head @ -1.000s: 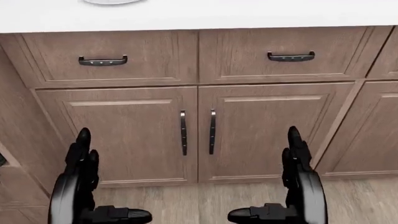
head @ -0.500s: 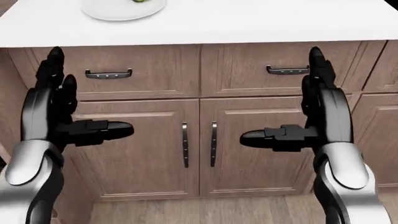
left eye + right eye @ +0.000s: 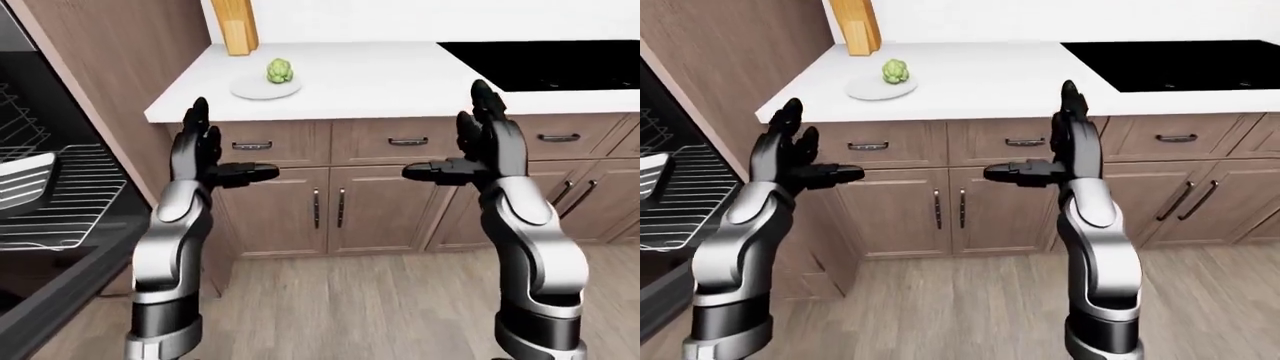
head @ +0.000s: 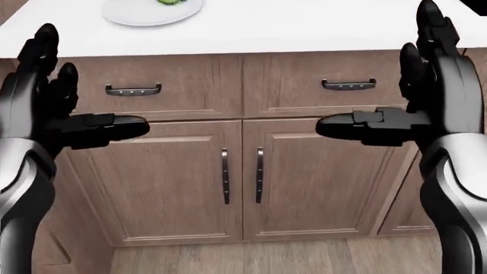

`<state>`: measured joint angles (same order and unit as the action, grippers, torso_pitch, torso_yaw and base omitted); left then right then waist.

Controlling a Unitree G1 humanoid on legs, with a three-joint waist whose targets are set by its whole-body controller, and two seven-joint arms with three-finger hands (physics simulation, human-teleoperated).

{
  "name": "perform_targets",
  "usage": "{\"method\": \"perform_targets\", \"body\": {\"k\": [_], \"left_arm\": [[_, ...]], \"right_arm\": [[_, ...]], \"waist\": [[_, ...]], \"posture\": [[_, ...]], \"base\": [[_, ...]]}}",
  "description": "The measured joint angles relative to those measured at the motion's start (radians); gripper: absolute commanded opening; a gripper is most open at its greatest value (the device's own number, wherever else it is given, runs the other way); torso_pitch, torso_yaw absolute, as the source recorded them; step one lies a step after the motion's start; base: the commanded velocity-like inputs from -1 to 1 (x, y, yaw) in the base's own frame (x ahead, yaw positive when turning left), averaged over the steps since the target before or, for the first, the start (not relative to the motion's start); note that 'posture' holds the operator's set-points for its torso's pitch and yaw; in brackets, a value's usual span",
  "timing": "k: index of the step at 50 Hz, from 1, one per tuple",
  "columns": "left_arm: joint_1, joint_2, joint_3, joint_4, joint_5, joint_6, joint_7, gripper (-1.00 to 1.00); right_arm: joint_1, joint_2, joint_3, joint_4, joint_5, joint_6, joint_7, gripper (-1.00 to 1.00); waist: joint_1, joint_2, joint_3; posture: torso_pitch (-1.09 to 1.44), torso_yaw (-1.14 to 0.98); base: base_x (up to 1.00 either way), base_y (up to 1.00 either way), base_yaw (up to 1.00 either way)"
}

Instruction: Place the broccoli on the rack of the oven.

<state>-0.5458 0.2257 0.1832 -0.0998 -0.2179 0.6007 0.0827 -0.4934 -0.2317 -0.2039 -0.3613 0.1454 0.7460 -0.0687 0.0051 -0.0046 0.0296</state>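
Broccoli (image 3: 280,70) sits on plate (image 3: 265,88) on counter (image 3: 400,79) | left hand (image 3: 200,154) and right hand (image 3: 480,146) spread open, empty | likely light, crumbly; cup the crown gently | oven rack (image 3: 60,199) at left

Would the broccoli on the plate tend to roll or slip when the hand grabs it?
The broccoli looks rounded and sits loose on a shallow plate, so a nudge may well roll it. Its bumpy surface probably grips fine. Both the left hand and right hand are open, empty.
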Motion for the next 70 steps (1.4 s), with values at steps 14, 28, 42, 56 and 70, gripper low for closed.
{"method": "perform_targets", "body": {"k": [14,28,42,56,70], "left_arm": [[-0.013,0.002,-0.012,-0.005,-0.012,0.003,-0.004,1.00],[-0.013,-0.005,-0.015,-0.002,-0.014,-0.001,0.004,1.00],[0.003,0.016,0.020,-0.012,-0.014,0.006,0.009,1.00],[-0.003,-0.001,-0.019,0.001,-0.017,0.020,0.003,1.00],[-0.003,0.016,0.018,-0.007,-0.007,0.042,0.021,1.00]], "right_arm": [[-0.009,-0.014,-0.018,-0.021,0.017,0.018,-0.013,1.00],[0.002,-0.016,-0.015,-0.009,0.022,0.008,-0.008,1.00],[0.002,0.002,0.020,-0.015,0.024,0.023,-0.001,1.00],[0.002,-0.015,-0.017,-0.023,0.023,0.041,-0.012,1.00],[-0.018,-0.009,0.008,-0.058,0.050,0.072,-0.013,1.00]], "waist": [[-0.007,0.062,0.016],[-0.004,-0.049,0.019],[0.004,0.067,0.020],[-0.012,-0.052,0.008],[0.004,0.034,0.048]], "posture": [[0.00,0.00],[0.00,0.00],[0.00,0.00],[0.00,0.00],[0.00,0.00]], "base": [[0.29,0.00,0.00],[0.38,0.08,0.00],[0.39,0.12,0.00],[0.39,0.25,0.00],[0.11,0.09,0.00]]}}
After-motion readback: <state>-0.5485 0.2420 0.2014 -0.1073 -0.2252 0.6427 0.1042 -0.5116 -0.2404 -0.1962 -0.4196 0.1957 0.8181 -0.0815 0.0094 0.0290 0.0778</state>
